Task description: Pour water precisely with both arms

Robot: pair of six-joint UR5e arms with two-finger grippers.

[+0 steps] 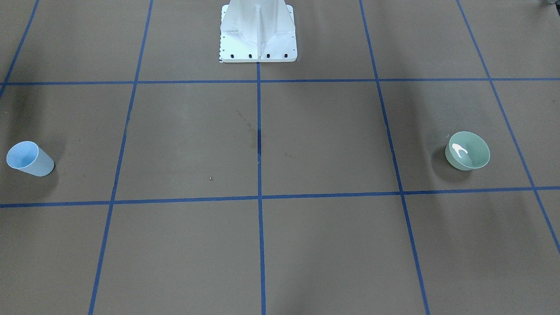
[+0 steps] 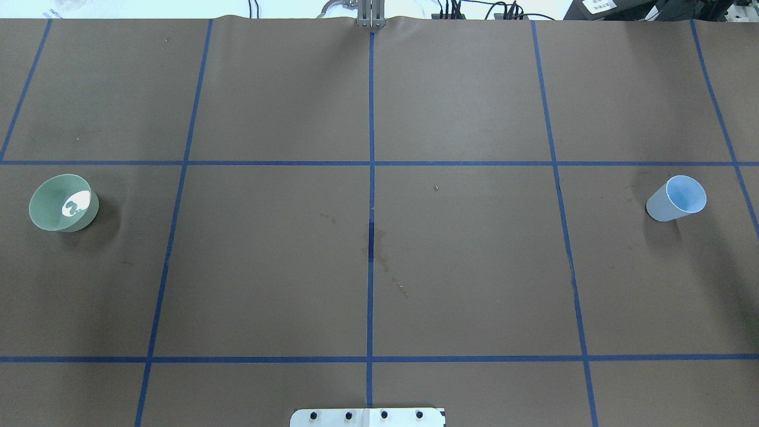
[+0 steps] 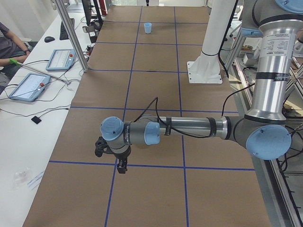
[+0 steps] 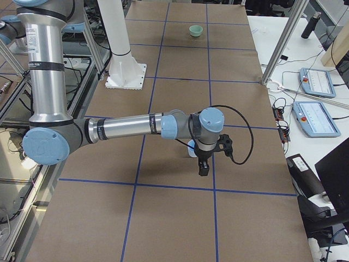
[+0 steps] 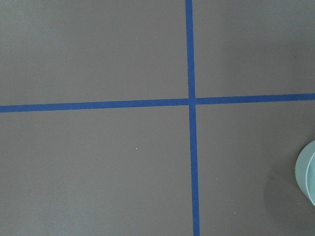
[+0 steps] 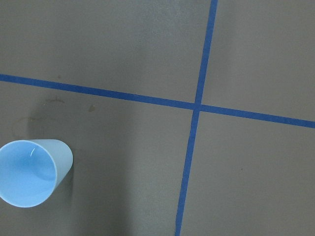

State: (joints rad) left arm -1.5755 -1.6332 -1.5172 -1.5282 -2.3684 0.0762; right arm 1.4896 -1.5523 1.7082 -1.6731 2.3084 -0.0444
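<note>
Water (image 1: 459, 150): only visible trace is a whitish glint in the bottom of the green bowl (image 1: 467, 150). It's probably a shallow puddle, but the resolution is too low to be sure. The bowl stands upright on the robot's left side of the table (image 2: 267, 267), about mid-depth, within one blue-tape grid cell and clear of the lines. The blue cup (image 2: 678, 197) stands upright at the opposite end, on the robot's right and well apart from the bowl. In the right wrist view its inside is plain blue and no liquid can be made out. Left arm (image 3: 189, 127) reaches out low over the table with its wrist bent down, and the left gripper (image 3: 121, 167) hangs above the surface, holding nothing. It shows only in the side view, so fingers apart or together: can't tell. The left wrist view looks straight down on a tape crossing, with just the bowl's rim at its right edge. Right arm (image 4: 125, 126) mirrors that pose. The right gripper (image 4: 203, 168) points down with the cup just beside and behind the wrist, apart from the fingers. Its finger state can't be told either. White pedestal (image 1: 258, 30) sits at the robot side on the centre line. Faint dried stains (image 2: 379, 249) mark the table centre. Neither arm shows in the overhead or front views.
</note>
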